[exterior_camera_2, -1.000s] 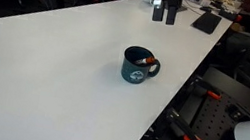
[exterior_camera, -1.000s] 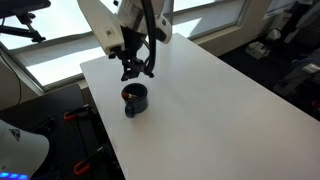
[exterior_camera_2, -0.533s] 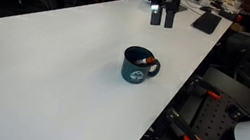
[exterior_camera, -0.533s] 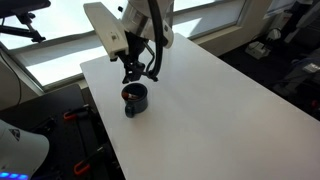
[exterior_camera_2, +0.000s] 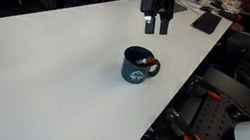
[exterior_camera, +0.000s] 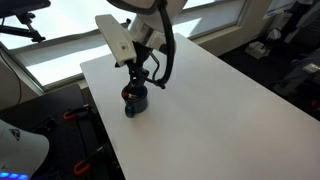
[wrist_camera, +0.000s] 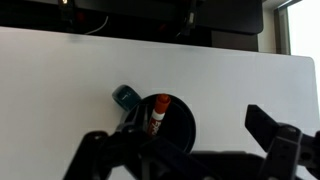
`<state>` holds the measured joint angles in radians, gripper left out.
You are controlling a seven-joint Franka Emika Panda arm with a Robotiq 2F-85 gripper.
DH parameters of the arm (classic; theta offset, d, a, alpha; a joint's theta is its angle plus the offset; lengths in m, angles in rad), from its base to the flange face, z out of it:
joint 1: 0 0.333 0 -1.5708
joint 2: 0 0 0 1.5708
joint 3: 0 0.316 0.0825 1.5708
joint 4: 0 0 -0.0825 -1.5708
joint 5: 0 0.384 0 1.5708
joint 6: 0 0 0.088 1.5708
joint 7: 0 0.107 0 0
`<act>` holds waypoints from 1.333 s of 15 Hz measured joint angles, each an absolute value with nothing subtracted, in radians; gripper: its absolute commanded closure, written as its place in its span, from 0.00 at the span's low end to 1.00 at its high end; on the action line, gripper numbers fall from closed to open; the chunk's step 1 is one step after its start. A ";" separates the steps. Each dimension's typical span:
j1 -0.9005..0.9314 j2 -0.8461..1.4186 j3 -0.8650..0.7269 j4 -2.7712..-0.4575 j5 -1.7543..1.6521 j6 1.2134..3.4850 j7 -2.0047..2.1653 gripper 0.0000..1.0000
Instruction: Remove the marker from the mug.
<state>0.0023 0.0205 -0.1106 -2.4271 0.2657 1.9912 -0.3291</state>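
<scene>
The arm hangs over the white counter (exterior_camera: 220, 90) with its jaws spread wide and holding nothing. Directly beneath them stands the dark mug (exterior_camera: 135, 98), upright on the counter (exterior_camera_2: 56, 59); nothing of the arm touches the mug (exterior_camera_2: 140, 66). Looking down through the wrist view, the mug (wrist_camera: 178, 118) sits in the gap between the jaws but nearer one of them than the other, its handle (wrist_camera: 125, 97) sticking out past that nearer one. The marker (wrist_camera: 158, 116) is inside the mug and leans against its wall with the orange-red end up by the rim. From an exterior view the marker (exterior_camera_2: 145, 59) is only a reddish fleck at the mug's mouth, and I cannot tell how far it stands above the rim. The step in hand looks like lining up before going down. I would slide across until the marker lies midway between the jaws, and turn the wrist so they close across the thin stick and not along it. Then go down slowly, keeping clear of the rim and the handle. Spread this wide, the jaws look likely to catch the mug's wall, so narrowing them first seems wise. Pinch the orange-red end firmly, then lift straight up so the mug is neither dragged nor tipped.
</scene>
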 measured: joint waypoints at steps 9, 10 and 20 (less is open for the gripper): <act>-0.020 0.109 -0.099 -2.351 0.266 1.999 -0.329 0.00; -0.024 0.113 -0.097 -2.351 0.266 1.999 -0.329 0.00; -0.032 0.188 -0.046 -2.342 0.260 1.999 -0.325 0.00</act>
